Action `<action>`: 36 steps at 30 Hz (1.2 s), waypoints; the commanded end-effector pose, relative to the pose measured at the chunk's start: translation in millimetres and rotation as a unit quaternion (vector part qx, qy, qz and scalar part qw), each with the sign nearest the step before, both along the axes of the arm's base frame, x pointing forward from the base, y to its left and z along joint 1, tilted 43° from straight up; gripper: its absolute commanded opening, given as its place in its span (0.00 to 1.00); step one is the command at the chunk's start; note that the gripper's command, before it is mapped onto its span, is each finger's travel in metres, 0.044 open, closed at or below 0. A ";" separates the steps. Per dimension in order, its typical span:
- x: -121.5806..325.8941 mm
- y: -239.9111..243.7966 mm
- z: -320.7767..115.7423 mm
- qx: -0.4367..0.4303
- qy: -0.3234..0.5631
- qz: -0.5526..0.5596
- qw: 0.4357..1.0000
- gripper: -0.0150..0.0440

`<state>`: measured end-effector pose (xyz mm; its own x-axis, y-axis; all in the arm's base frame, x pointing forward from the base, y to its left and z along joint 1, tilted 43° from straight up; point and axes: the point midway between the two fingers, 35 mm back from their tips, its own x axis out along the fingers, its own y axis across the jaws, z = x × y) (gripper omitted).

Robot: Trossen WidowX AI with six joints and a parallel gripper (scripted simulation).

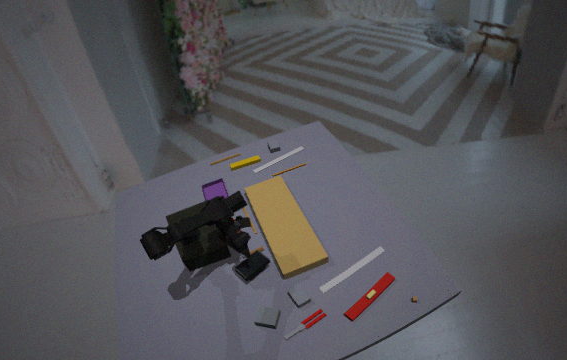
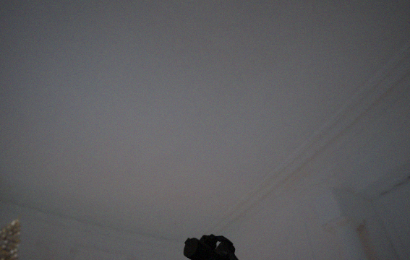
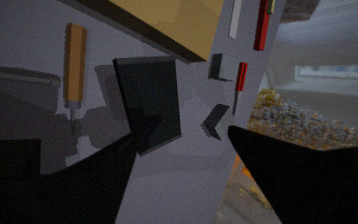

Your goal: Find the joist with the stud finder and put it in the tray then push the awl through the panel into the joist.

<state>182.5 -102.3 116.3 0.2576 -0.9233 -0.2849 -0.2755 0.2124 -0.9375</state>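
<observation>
"Where's the stud finder?"

"The black box (image 1: 252, 266) (image 3: 152, 105), by its look; I can't be certain. It lies on the table (image 1: 153, 320) (image 3: 155, 190), just beside the near end of the tan panel (image 1: 285, 225) (image 3: 175, 25). Clock directions are from the box in the top view."

"And the gripper (image 1: 247, 237) (image 3: 184, 133)?"

"Open, fingers well apart, nothing gripped. It's near the box, toward twelve o'clock."

"The awl?"

"Orange handle, steel tip: the awl (image 1: 257, 250) (image 3: 75, 65) lies close by at twelve, partly hidden from above by the arm (image 1: 198, 225) (image 2: 208, 248). The panel stretches off from one o'clock."

"The tray?"

"Probably the purple one (image 1: 215, 190), at eleven, partly behind the arm."

"What's further out?"

"One grey block (image 1: 299, 297) (image 3: 221, 67) at four, another (image 1: 268, 317) (image 3: 215, 122) between five and six. The red-handled tool (image 1: 313, 320) (image 3: 240, 77) is between four and five. The white strip (image 1: 352, 270) (image 3: 235, 19) is at three, with the red bar (image 1: 370, 296) (image 3: 262, 27) just beyond. Past the panel's far end, the yellow bar (image 1: 245, 162) lies at twelve."
</observation>
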 end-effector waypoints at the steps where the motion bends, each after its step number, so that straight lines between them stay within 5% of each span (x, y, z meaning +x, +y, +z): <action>1: 0.0 -0.2 -0.2 0.004 -0.008 -0.003 1.000 0.98; 9: 2.7 -10.1 -6.3 0.161 -0.339 -0.177 0.910 1.00; 17: 7.3 -19.1 -8.9 0.253 -0.636 -0.369 0.629 1.00; 36: 15.7 -30.1 -4.4 0.233 -0.808 -0.525 0.129 1.00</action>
